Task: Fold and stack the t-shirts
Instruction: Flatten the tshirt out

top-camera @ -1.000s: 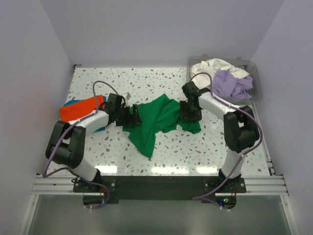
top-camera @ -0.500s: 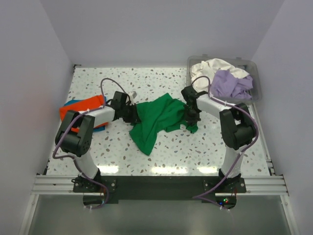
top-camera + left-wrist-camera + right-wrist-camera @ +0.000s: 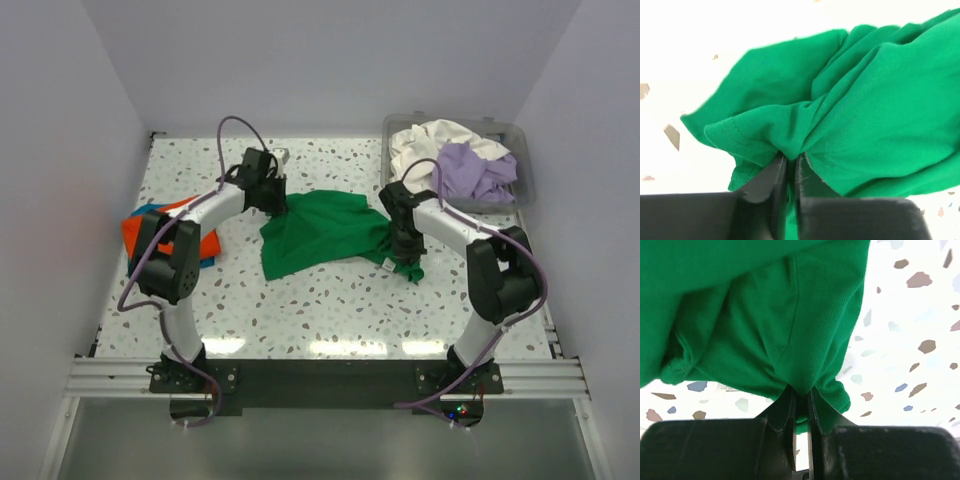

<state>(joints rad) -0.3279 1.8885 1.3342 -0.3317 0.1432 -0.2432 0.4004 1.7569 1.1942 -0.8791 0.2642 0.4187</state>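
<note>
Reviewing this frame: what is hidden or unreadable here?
Top view: blue cloth t-shirt mostly hidden under the orange folded t-shirt.
Top view: clear plastic bin floor covered by white t-shirt and lavender t-shirt.
Wrist views: bright green t-shirt cropped at edges; collar and sleeves untraceable.

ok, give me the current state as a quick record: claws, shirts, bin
left claw: shut on green shirt, at its far-left edge
right claw: shut on green shirt, at its near-right corner
green shirt: mid-table, crumpled, unfolded, spanning between the claws
orange shirt: left side of table, lying on blue shirt
bin: far right corner, holds white shirt and lavender shirt, both bunched
</note>
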